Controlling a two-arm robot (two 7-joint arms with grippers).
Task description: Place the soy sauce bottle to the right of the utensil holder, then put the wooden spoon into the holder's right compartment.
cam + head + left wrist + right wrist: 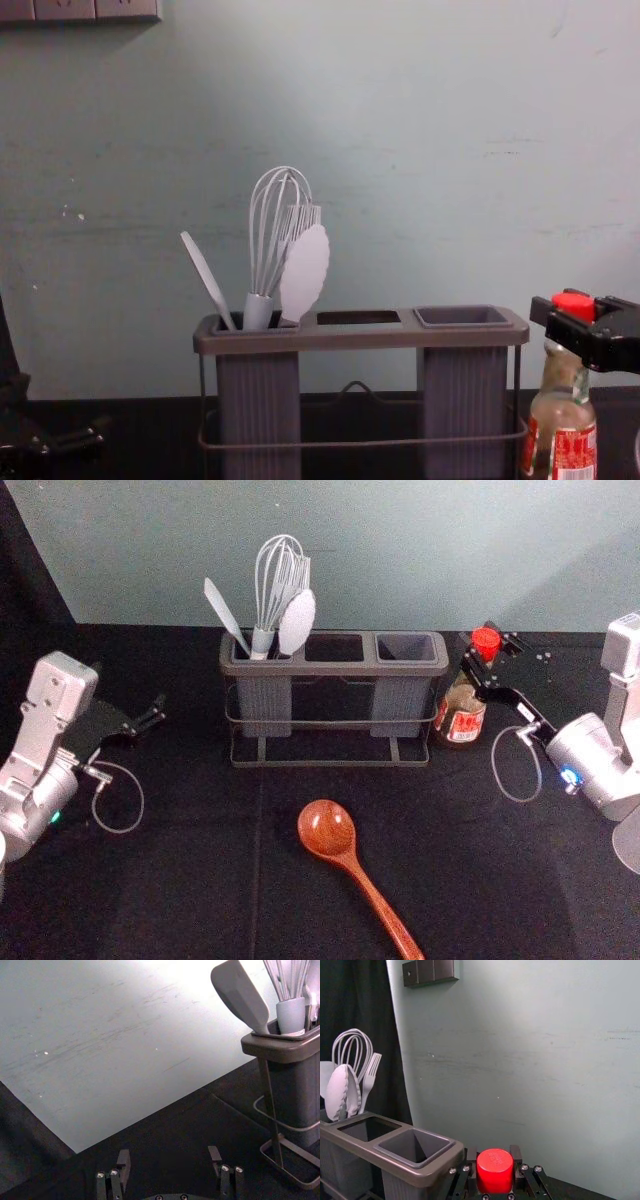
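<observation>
My right gripper [486,658] is shut on the soy sauce bottle [463,712] near its red cap, beside the holder's right end. In the right wrist view the fingers of the gripper [494,1160] flank the red cap [494,1172] closely. The chest view has the bottle [562,425] nearly upright, its base cut off. The utensil holder [335,668] has white utensils in its left compartment; its middle and right compartments are empty. The wooden spoon [328,830] lies in front, bowl toward the holder. My left gripper [152,714] is open at the left; its wrist view shows the gripper [169,1157] holding nothing.
A black cloth [200,880] covers the table. Behind it rises a pale wall [400,550]. The whisk [278,580] and other utensils stick up well above the holder's left end. Dark switch plates [80,10] are on the wall.
</observation>
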